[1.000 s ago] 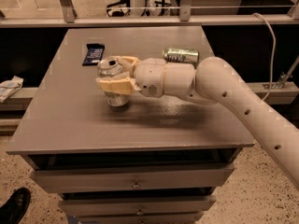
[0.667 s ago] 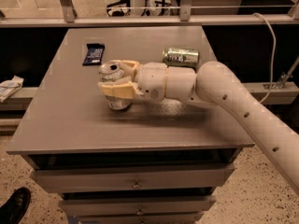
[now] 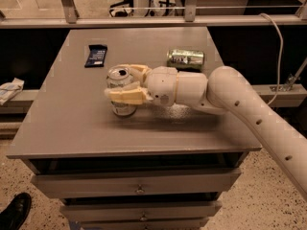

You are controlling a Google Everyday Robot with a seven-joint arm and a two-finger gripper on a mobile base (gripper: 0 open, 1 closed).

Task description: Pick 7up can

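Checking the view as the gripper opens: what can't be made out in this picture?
Camera view, the only one:
- 7up can: the tool, straddling it mid-table, covers its middle band, so the label is unreadable.
- Green can, lying behind: print too small to read.
- Dark packet, back left: text too small to read.
- Arm: cut off by the right edge.

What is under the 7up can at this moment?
Only the grey table top; the 7up can appears to stand upright on it. The pincer is opening around its middle, the near finger covering that band.
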